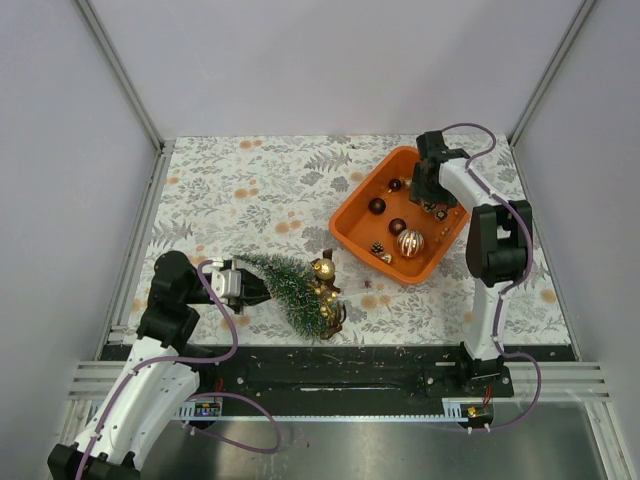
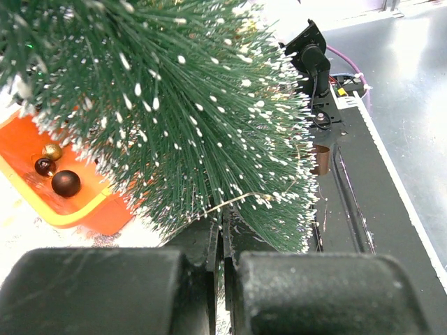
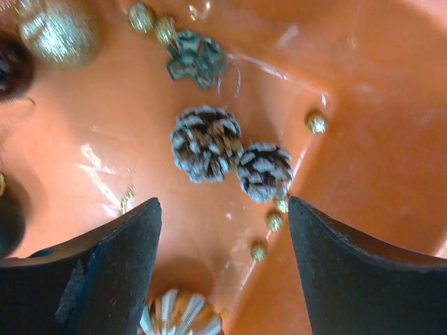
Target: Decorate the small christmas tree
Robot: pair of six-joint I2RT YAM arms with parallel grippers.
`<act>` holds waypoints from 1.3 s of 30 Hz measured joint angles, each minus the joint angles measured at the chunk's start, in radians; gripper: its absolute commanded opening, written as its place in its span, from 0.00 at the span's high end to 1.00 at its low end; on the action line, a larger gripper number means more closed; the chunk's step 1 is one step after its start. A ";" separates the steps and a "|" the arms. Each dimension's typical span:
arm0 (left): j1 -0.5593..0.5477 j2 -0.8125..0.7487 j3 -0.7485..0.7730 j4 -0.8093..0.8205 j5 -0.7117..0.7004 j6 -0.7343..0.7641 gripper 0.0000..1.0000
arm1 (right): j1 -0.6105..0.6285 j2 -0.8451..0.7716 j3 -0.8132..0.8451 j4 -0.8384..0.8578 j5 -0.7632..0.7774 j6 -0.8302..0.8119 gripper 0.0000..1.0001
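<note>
Left fingers [image 2: 105, 293] pinch the small christmas tree [image 1: 295, 285] (tipped sideways).

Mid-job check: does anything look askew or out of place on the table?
Yes: the small christmas tree is not upright. It is held tipped over in the air near the orange tub, with the left pincer shut against its bristles. The right pincer hangs open over pinecones in the tub.

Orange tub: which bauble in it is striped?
The gold-and-white bauble nearest the tub's near corner; the three dark baubles seen from above are plain and smaller.
</note>
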 measured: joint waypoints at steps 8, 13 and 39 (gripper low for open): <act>0.000 0.000 0.000 -0.013 0.000 0.018 0.98 | 0.000 0.113 0.134 0.045 0.008 -0.052 0.20; 0.000 0.001 0.000 -0.013 0.000 0.022 0.98 | -0.005 0.147 0.143 0.050 0.003 -0.060 0.23; 0.000 0.062 0.065 -0.124 0.001 0.072 0.97 | -0.017 0.055 -0.023 0.100 -0.262 0.076 0.79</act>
